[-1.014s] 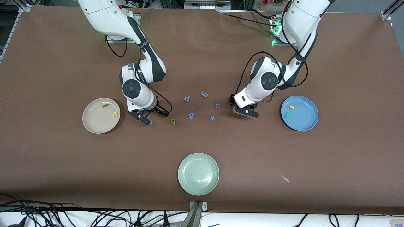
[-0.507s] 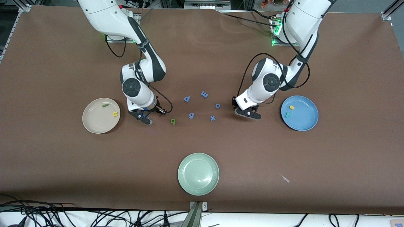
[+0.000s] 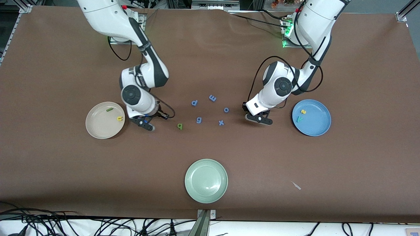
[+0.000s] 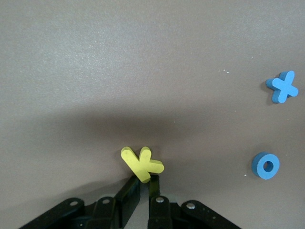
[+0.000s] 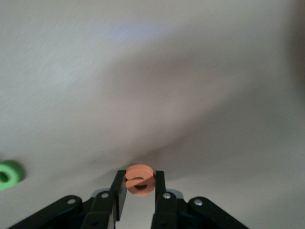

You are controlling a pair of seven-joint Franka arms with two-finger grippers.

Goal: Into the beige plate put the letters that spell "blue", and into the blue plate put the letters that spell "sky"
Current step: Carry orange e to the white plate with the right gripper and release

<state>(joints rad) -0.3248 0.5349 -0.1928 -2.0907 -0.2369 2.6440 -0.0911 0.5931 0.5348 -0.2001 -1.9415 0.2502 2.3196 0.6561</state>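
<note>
Front view: beige plate point(image 3: 105, 120) is lying toward the right arm's end of the table, carrying the dark green l point(image 3: 109, 109) and the yellow u point(image 3: 120, 118). Blue plate point(image 3: 311, 117) is lying toward the left arm's end, carrying the yellow s point(image 3: 303, 111) and the teal-green y point(image 3: 299, 119). Light green b point(image 3: 179, 126) is resting on the brown table point(image 3: 65, 170) between the beige plate and the loose blue letters p point(image 3: 194, 103), m point(image 3: 212, 97), o point(image 3: 226, 109), g point(image 3: 199, 120) and x point(image 3: 221, 123). Pale green plate point(image 3: 206, 180) is sitting nearer the camera than all of them. Right gripper point(image 3: 144, 124) is hanging low just beside the beige plate's rim, on the side toward the b. Left gripper point(image 3: 260, 119) is hanging low between the x and the blue plate.

Left wrist view: left gripper point(image 4: 145, 183) is pinching the yellow k point(image 4: 141, 163) by one leg, jaws narrowed onto it. The blue x point(image 4: 283, 86) and o point(image 4: 265, 165) are lying on the table well apart from it.

Right wrist view: right gripper point(image 5: 139, 183) is clamping the orange e point(image 5: 139, 179) between its fingers point(image 5: 119, 188), jaws narrow around the letter. Whether the e is touching the table, cannot tell. The green b point(image 5: 8, 175) is showing at the picture's edge
</note>
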